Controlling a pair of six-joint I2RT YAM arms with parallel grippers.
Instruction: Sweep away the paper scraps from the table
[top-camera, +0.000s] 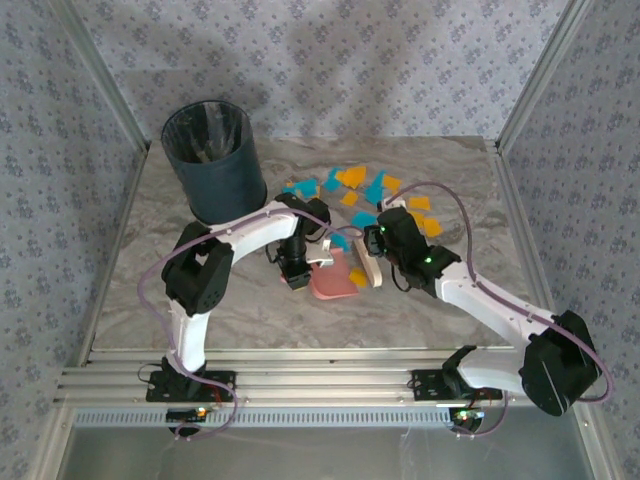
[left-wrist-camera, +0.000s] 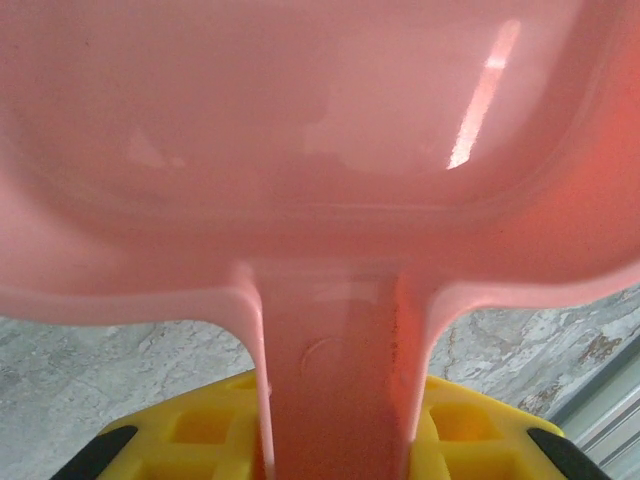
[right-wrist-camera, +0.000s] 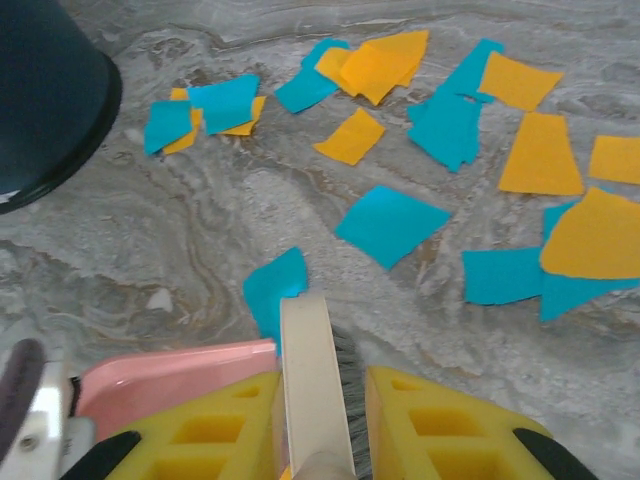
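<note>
The left pincer (left-wrist-camera: 335, 440) clamps the handle of the glossy pink plastic dustpan (left-wrist-camera: 320, 150); no scraps seen inside. The right pincer (right-wrist-camera: 320, 420) grips a cream flat-handled brush (right-wrist-camera: 310, 350). The teal and orange paper scraps (right-wrist-camera: 392, 224) lie ahead of it on the grey marbled table (right-wrist-camera: 150, 250). Best: short low strokes back-left toward the pan's lip. The dark round bin (top-camera: 215, 165), ahead-left, hides its contents.

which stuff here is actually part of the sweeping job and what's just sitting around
Job: paper scraps, table, pink dustpan in left hand, brush in right hand, dark bin (probably for the scraps).
Just there: patterned walls, aluminium frame.
</note>
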